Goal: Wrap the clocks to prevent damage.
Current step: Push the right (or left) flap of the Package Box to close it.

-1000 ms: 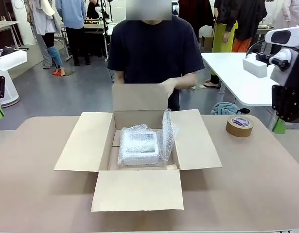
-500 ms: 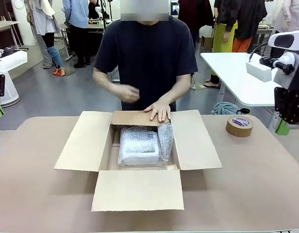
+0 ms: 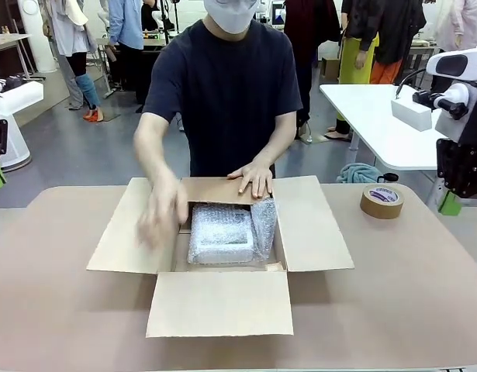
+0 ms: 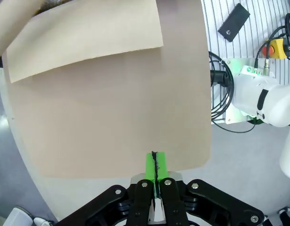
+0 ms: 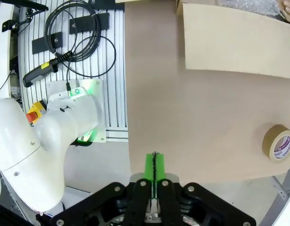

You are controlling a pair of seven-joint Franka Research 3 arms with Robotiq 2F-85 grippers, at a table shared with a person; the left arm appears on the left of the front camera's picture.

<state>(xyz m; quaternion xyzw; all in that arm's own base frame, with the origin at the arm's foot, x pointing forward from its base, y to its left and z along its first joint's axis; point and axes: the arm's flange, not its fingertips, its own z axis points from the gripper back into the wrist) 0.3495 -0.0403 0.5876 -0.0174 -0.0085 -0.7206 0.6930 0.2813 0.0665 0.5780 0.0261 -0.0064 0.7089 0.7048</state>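
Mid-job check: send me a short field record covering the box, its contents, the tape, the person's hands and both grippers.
box: open, far flap folded in, three flaps spread
bubble-wrapped bundle: inside box
tape roll: flat on table, right of box
resting hand: on far flap
blurred hand: above left flap
left gripper: jaws shut, empty
right gripper: jaws shut, empty

This is a robotics lab. A white robot arm base point(image 5: 45, 136) stands on a slotted metal plate point(image 5: 114, 70) beside the work table point(image 5: 182, 117), with loose black cables point(image 5: 78, 28) and a red emergency stop button point(image 4: 276, 46). Beyond, people point(image 3: 126, 31) stand near another white table point(image 3: 378, 124) on an open grey floor point(image 3: 91, 155).
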